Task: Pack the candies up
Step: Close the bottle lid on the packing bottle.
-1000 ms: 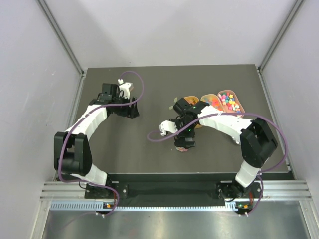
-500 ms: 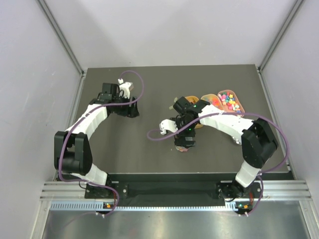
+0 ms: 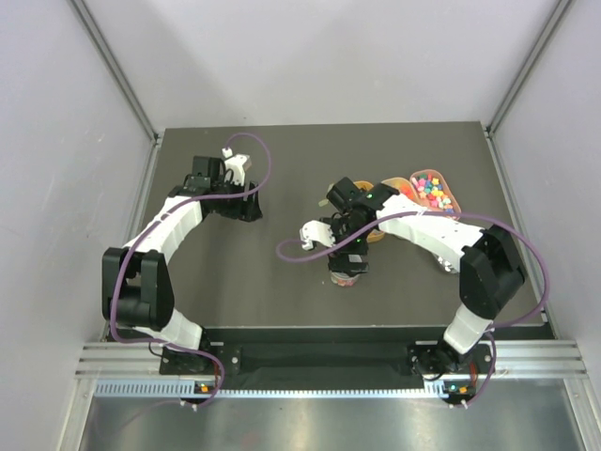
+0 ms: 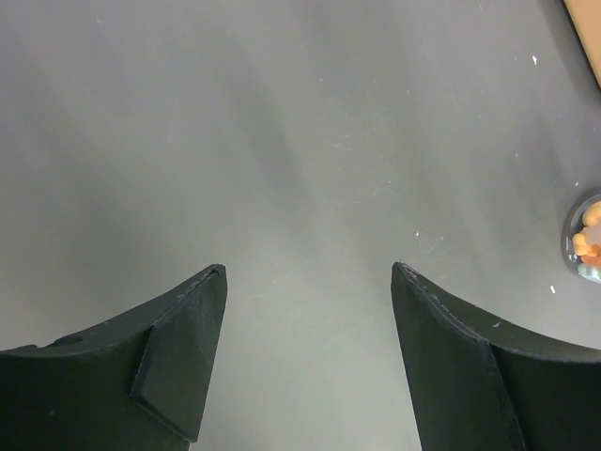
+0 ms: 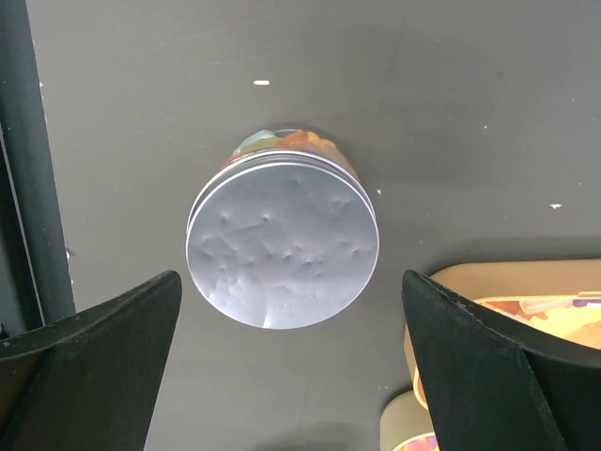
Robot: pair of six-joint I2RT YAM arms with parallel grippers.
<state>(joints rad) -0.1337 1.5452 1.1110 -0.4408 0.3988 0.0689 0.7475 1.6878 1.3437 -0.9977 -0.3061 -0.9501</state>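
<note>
Candies [image 3: 430,192] in pink, blue, green and yellow fill the orange tray at the back right. More candies [image 5: 285,141] show through the wall of a small clear round dish [image 3: 348,280], which is covered by a silver lid [image 5: 282,240]. My right gripper [image 5: 289,275] hangs open over that lid, with a finger on each side and not touching it; from above, this right gripper [image 3: 346,268] hides most of the dish. My left gripper [image 4: 308,268] is open over bare table with nothing between its fingers. The dish [image 4: 586,241] sits at its view's right edge.
Three orange oval trays sit at the back right: one with candies [image 3: 449,195], a second [image 3: 393,187], and a third [image 3: 360,185] half under the right arm. One tray rim [image 5: 526,278] lies just right of the right fingers. Grey walls close in the table [image 3: 254,282].
The right wrist has risen slightly over the dish. The left arm has not moved, and both grippers stay open.
</note>
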